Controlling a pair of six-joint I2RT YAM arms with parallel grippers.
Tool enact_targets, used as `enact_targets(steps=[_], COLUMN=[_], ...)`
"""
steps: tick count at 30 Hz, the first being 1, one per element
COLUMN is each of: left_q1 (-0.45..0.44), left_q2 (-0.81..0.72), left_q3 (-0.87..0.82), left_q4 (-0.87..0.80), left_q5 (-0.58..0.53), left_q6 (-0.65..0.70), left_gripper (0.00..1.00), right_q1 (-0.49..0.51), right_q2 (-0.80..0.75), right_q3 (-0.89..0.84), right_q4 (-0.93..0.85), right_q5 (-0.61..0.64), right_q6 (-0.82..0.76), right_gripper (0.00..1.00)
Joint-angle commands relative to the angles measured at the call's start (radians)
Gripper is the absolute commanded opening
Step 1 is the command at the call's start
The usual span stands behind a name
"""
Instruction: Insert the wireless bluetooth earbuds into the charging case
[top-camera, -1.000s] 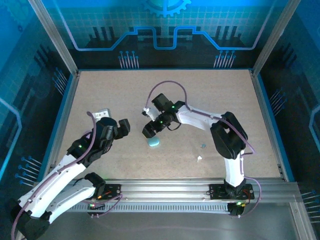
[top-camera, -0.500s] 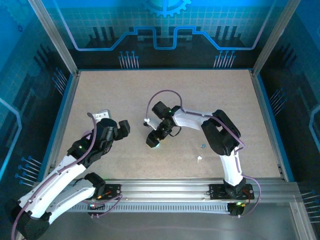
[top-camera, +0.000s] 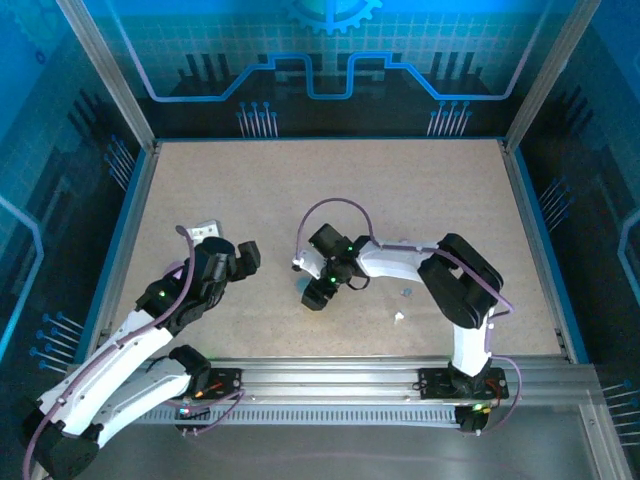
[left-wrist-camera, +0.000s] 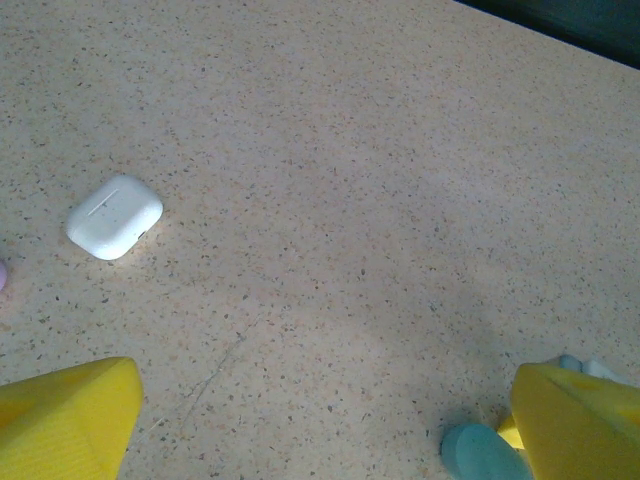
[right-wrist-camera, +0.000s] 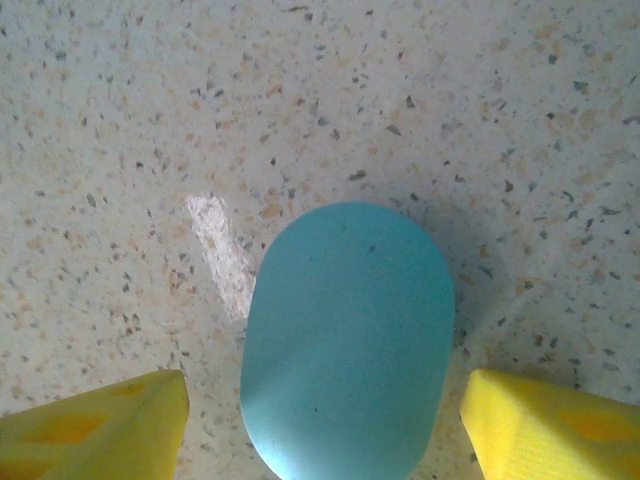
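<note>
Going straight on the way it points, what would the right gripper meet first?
The blue oval case, lying on the table between the open fingers of the right gripper. The fingers look set to pass either side of it, though depth is unclear.

worktop (right-wrist-camera: 400, 80): beige, dark-speckled | oval case (right-wrist-camera: 345, 340): plain teal | pads (right-wrist-camera: 95, 425) of my right tool (right-wrist-camera: 322, 430): yellow | small case (left-wrist-camera: 114, 216) at 10 o'clock of my left tool (left-wrist-camera: 325, 420): white

Right fingers (top-camera: 314, 298) reach down near a teal oval case.
</note>
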Motion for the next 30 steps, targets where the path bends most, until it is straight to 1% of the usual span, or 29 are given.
enact_targets(steps=[1, 4, 8, 11, 14, 17, 22, 24, 27, 29, 30], left_q1=[0.01, 0.011, 0.012, 0.012, 0.013, 0.017, 0.021, 0.023, 0.028, 0.033, 0.036], left_q2=[0.0, -0.001, -0.001, 0.002, 0.008, 0.017, 0.032, 0.036, 0.052, 0.067, 0.074], left_q3=[-0.009, -0.008, -0.011, -0.014, -0.017, -0.015, -0.005, -0.003, -0.002, 0.002, 0.004], left_q4=[0.023, 0.016, 0.019, 0.025, 0.03, 0.031, 0.03, 0.03, 0.042, 0.045, 0.049], left_q5=[-0.013, -0.018, -0.017, -0.016, -0.007, 0.002, 0.02, 0.034, 0.075, 0.106, 0.121], left_q6=[0.024, 0.027, 0.029, 0.027, 0.024, 0.02, 0.023, 0.026, 0.031, 0.03, 0.031], left_gripper=[0.96, 0.96, 0.95, 0.96, 0.96, 0.96, 0.96, 0.96, 0.96, 0.95, 0.96], right_q1=[0.029, 0.043, 0.053, 0.054, 0.056, 0.057, 0.057, 0.057, 0.055, 0.053, 0.05], right_q2=[-0.025, -0.03, -0.026, -0.028, -0.032, -0.021, 0.0, 0.008, 0.007, -0.014, -0.031], right_q3=[-0.077, -0.125, -0.164, -0.196, -0.221, -0.224, -0.224, -0.224, -0.223, -0.244, -0.256], right_q4=[0.194, 0.279, 0.334, 0.379, 0.428, 0.459, 0.488, 0.491, 0.504, 0.512, 0.518], right_q5=[0.133, 0.146, 0.154, 0.143, 0.121, 0.119, 0.109, 0.105, 0.096, 0.093, 0.091], right_q6=[-0.082, -0.116, -0.151, -0.172, -0.192, -0.204, -0.204, -0.204, -0.202, -0.194, -0.187], right_gripper=[0.75, 0.71, 0.64, 0.62, 0.61, 0.56, 0.54, 0.51, 0.43, 0.37, 0.37])
